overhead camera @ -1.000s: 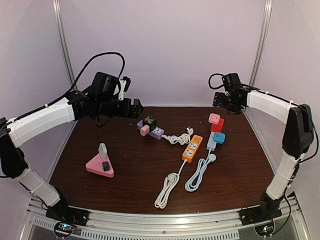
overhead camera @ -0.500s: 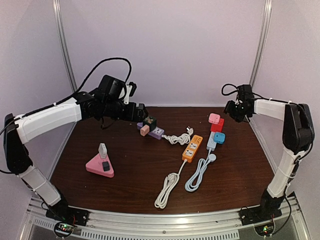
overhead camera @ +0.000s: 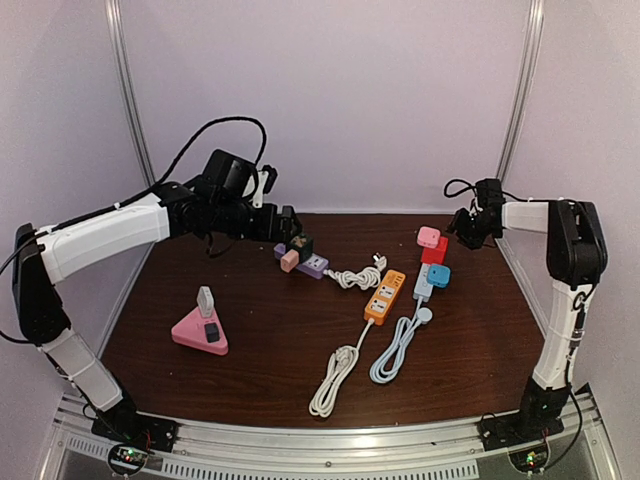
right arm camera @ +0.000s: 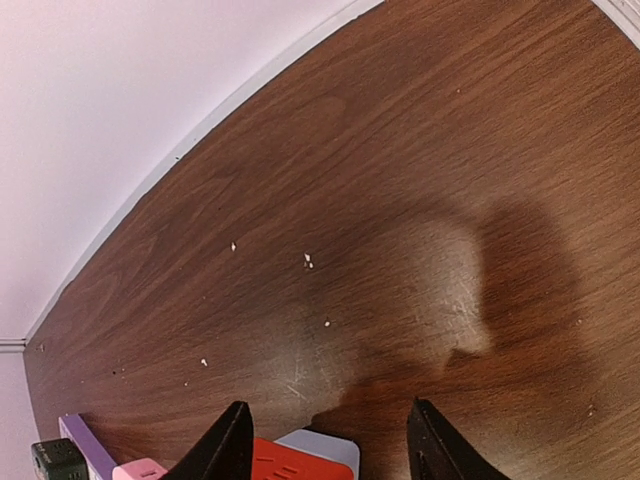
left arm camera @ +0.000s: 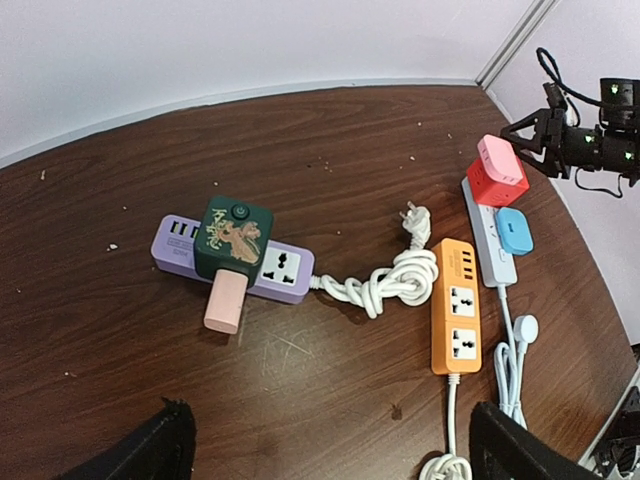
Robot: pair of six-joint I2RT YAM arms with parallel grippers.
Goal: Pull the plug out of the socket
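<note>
Right hand [right arm camera: 328, 408] spread near table's [right arm camera: 400, 200] far-right edge.

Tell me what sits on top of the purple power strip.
A dark green cube adapter sits on the purple power strip, a pink plug sticking from its side. One socket shows beside it; whatever lies beneath the cube is covered.

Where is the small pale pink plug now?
In the top external view, the pale pink plug sticks out of the dark green cube on the purple power strip, left of centre toward the far side, by the left end effector.
</note>
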